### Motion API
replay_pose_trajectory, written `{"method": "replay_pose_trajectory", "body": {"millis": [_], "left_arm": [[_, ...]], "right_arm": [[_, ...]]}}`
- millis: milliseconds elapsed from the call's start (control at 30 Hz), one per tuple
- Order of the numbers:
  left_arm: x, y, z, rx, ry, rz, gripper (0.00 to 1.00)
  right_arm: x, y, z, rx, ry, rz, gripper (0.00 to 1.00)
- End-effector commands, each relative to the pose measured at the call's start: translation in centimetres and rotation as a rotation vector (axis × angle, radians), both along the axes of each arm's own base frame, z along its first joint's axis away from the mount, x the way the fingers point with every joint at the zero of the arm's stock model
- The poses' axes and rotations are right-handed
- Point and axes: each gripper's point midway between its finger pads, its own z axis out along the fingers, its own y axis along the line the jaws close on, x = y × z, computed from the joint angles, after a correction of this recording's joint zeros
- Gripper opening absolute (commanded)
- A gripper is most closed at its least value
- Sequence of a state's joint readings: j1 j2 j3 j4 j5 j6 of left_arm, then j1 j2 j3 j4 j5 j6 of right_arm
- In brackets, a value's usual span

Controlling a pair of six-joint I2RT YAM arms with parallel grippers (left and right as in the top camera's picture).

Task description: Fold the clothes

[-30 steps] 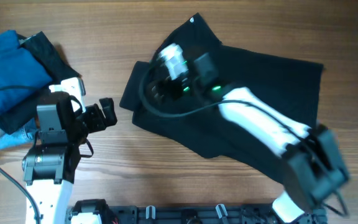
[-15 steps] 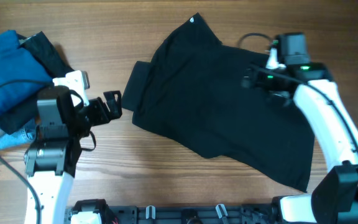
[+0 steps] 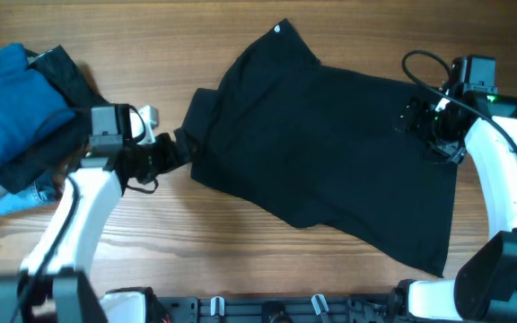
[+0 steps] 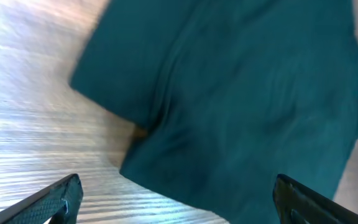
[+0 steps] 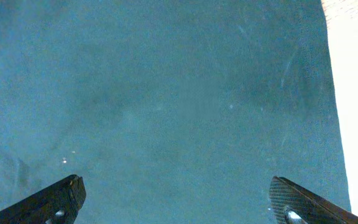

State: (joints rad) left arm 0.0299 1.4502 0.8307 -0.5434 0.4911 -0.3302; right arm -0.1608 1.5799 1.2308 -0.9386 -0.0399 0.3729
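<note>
Starting at the far left of the table (image 3: 151,36), a folded blue garment (image 3: 12,94) lies with a plain black cloth (image 3: 70,74) against it, both well out of play. Moving in, the left gripper (image 3: 178,149) sits low at the left-hand edge of the clothes (image 3: 330,152), jaws spread wide and holding nothing. Its wrist view shows a sleeve flap (image 4: 123,74) jutting onto bare wood just ahead of the tips. The clothes themselves sprawl flat across the middle and right of the table, unfolded, with a small white logo (image 3: 277,29) at the top edge. On the right, the right gripper (image 3: 423,127) hangs over the cloth near its right side, jaws also released and empty. Its camera sees almost nothing but fabric, with the hem off to one side.

Now the risks. If the left jaws close short of that flap, I'd expect them to scrape wood or nip only a corner that slips free. If the right gripper pinches where it hovers, inside the hem, the cloth would likely tent and the fold come out crooked. And if one arm pulls ahead of the other, the whole piece could skew or bunch.
</note>
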Motion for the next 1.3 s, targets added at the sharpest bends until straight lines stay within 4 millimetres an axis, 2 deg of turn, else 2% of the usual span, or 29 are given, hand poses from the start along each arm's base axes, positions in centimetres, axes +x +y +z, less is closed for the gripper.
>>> {"method": "replay_pose_trajectory", "body": {"millis": [0, 200, 300, 367, 400, 467, 633, 800, 867, 967, 1033, 1100, 1267], "left_arm": [[-0.7, -2.3, -2.6, -0.092, 0.131, -0.024, 0.95], [-1.7, -4.7, -5.4, -0.084, 0.209, -0.1, 0.85], [-0.9, -5.8, -5.4, -0.074, 0.155, -0.136, 0.76], [-0.1, -6.0, -5.3, -0.056, 0.117, -0.143, 0.58], [0.3, -5.9, -5.3, -0.041, 0.098, -0.14, 0.38], [0.8, -5.2, -5.5, -0.006, 0.082, -0.12, 0.04], [2.0, -1.4, -5.6, 0.042, 0.075, -0.008, 0.04], [2.4, 5.3, -4.6, 0.026, 0.089, 0.21, 0.04], [2.0, 8.3, -4.1, 0.021, 0.096, 0.3, 0.04], [0.9, 11.6, -3.7, 0.005, 0.12, 0.408, 0.04], [0.2, 12.6, -3.6, -0.023, 0.143, 0.451, 0.04], [-0.6, 12.8, -3.6, -0.068, 0.171, 0.472, 0.04], [-3.5, 11.7, -4.1, -0.109, 0.31, 0.48, 0.05]], "right_arm": [[-0.1, -0.3, -0.1, -0.014, 0.005, 0.001, 1.0], [-0.1, -0.3, -0.1, -0.014, 0.005, 0.001, 1.0], [-0.1, -0.3, -0.1, -0.014, 0.005, 0.001, 1.0], [-0.1, -0.3, -0.1, -0.014, 0.005, 0.001, 1.0], [-0.1, -0.3, -0.1, -0.015, 0.006, 0.001, 1.0], [-0.1, -0.3, -0.1, -0.015, 0.006, 0.001, 1.0], [-0.2, -0.8, -0.1, -0.044, 0.012, -0.007, 1.0], [-0.1, -1.4, 0.0, -0.077, 0.007, -0.013, 1.0], [0.0, -1.4, -0.1, -0.078, 0.001, -0.012, 1.0], [0.2, -1.4, -0.5, -0.079, -0.009, -0.014, 1.0], [0.3, -1.4, -0.8, -0.078, -0.013, -0.018, 1.0], [0.2, -1.3, -1.3, -0.073, -0.016, -0.017, 1.0], [1.0, -0.8, -2.5, -0.044, -0.058, -0.005, 1.0]]}}
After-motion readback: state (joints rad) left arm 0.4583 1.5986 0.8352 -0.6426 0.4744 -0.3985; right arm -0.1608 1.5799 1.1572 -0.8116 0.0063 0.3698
